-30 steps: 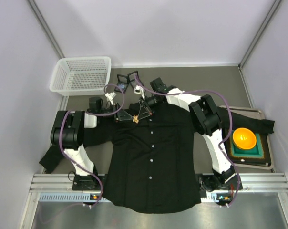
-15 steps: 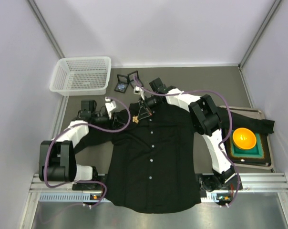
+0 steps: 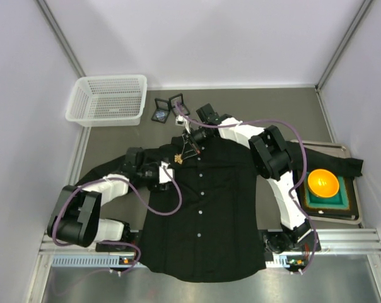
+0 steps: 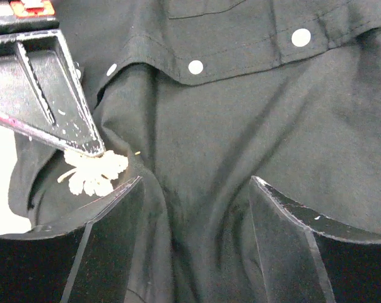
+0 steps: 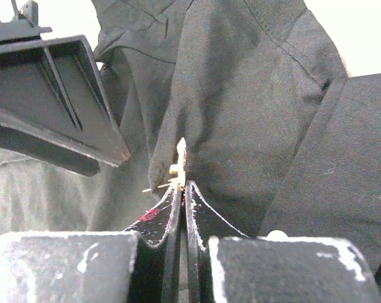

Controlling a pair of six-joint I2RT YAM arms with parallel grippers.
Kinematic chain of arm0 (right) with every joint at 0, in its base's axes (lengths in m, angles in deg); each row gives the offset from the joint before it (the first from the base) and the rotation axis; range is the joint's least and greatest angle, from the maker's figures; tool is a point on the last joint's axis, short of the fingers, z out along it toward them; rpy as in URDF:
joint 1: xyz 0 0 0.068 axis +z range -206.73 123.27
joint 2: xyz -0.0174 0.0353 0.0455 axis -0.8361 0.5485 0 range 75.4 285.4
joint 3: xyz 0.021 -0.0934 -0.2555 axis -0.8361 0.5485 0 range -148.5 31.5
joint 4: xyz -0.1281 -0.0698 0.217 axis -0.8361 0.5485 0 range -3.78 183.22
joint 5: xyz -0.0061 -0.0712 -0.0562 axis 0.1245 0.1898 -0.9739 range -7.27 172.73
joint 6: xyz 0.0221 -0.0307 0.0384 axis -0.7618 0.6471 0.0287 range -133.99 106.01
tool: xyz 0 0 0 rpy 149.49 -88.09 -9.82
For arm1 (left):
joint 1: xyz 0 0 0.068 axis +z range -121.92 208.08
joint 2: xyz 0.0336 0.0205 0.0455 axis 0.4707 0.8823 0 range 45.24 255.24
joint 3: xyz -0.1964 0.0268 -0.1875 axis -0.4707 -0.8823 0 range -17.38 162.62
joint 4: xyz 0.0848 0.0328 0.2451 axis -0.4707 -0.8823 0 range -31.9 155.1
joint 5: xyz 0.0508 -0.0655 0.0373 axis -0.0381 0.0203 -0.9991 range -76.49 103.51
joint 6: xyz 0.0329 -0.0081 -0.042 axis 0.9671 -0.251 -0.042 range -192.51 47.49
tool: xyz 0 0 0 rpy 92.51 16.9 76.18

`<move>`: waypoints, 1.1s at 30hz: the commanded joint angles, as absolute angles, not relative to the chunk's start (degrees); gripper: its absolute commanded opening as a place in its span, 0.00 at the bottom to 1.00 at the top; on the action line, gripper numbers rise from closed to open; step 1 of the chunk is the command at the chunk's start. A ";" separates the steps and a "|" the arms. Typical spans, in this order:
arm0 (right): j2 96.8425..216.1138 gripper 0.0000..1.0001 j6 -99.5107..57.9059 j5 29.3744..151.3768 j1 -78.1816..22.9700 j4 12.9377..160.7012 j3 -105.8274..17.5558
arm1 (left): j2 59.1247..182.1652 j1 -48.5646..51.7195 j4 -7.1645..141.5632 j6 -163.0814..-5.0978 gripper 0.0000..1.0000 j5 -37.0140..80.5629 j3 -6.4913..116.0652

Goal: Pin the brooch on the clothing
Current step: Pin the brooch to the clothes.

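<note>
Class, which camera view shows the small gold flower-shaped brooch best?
Left wrist: the small gold flower-shaped brooch shows its petals face-on against the black button-up shirt. Right wrist sees it edge-on; the top view shows only a gold speck.

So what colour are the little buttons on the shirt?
White. The buttons stand out against the black shirt, and they show best in the left wrist view.

The left arm (image 3: 105, 186) lies low, elbow folded back near its base, forearm reaching inward. The left hand (image 4: 197, 182) has its fingers spread apart. The right arm (image 3: 269, 154) stretches far forward, and the right hand (image 5: 183, 188) pinches a brooch (image 4: 96, 172) between closed fingertips.
</note>
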State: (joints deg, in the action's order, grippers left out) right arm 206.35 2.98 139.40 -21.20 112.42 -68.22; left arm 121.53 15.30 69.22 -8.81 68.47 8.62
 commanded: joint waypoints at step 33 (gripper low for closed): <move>205.21 0.00 4.65 143.38 -20.52 111.01 -66.59 | 130.40 6.72 92.25 -4.57 0.27 51.31 7.67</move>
State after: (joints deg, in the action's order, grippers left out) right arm 206.35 2.98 140.78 -21.20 112.38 -66.74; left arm 129.07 7.41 88.36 -5.38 53.24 6.19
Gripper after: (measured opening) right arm 0.009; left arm 0.299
